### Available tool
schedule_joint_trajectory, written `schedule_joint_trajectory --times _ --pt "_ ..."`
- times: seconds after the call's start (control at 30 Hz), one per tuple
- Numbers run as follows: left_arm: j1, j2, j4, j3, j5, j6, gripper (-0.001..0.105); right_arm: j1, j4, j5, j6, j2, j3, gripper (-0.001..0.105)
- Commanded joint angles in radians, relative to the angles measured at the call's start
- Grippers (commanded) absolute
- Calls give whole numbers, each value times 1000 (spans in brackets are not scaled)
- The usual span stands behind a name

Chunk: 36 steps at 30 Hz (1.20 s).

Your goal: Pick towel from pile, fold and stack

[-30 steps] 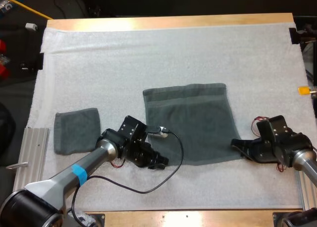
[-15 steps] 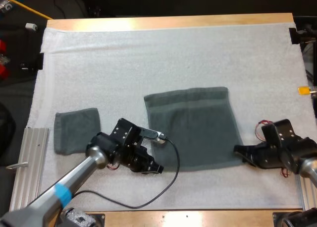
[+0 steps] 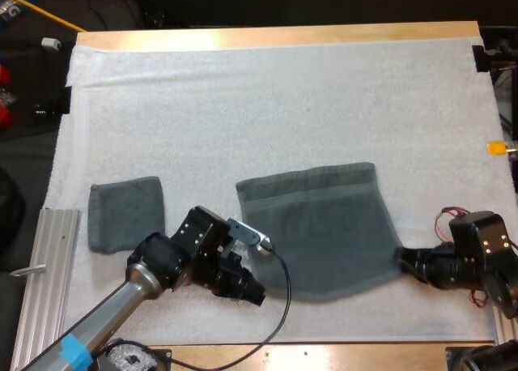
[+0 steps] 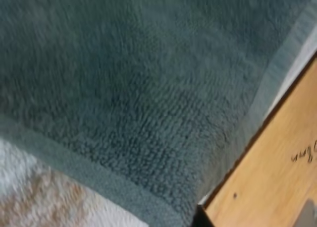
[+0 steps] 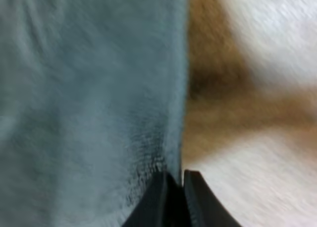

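Right claw (image 5: pixel 176 180): nearly closed, pinching the near right edge of the spread towel (image 3: pixel 316 225). Left claw (image 3: pixel 252 293): gripping that towel's near left corner. The spread towel is open, its near edge lifted off the white mat (image 3: pixel 243 104), close to the near side of the desk (image 3: pixel 275 37). A folded towel (image 3: pixel 125 213) rests well apart to the left, judged finished. Folding and stacking remain. The near right corner is hidden beneath the right claw.

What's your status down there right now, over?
Right end effector pinching spread towel at its near right corner; left end effector at the near left corner. One folded towel lies apart, further left. Nothing in the way.
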Motion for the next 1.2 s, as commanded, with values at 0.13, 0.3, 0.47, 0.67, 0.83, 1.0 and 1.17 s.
schedule_joint_trajectory --times 0.13,0.3,0.47,0.67,0.83,1.0,1.17 --pt "99 62 -157 1 108 -70 0 -3 -237 -22 153 37 0 0" --pt "213 161 -280 1 211 -134 0 -3 -407 -33 270 148 0 0" --pt "304 260 -373 1 266 -182 0 -6 -557 -23 363 291 0 0" --pt "375 339 -494 1 273 -237 0 -6 -743 -10 498 418 0 0" --pt "399 362 -632 1 275 -315 0 -6 -837 20 537 494 0 0" --pt "399 380 -706 -4 275 -355 0 -6 -901 77 537 501 0 0" --pt "399 396 -706 -18 258 -355 0 -6 -904 103 561 501 0 0"
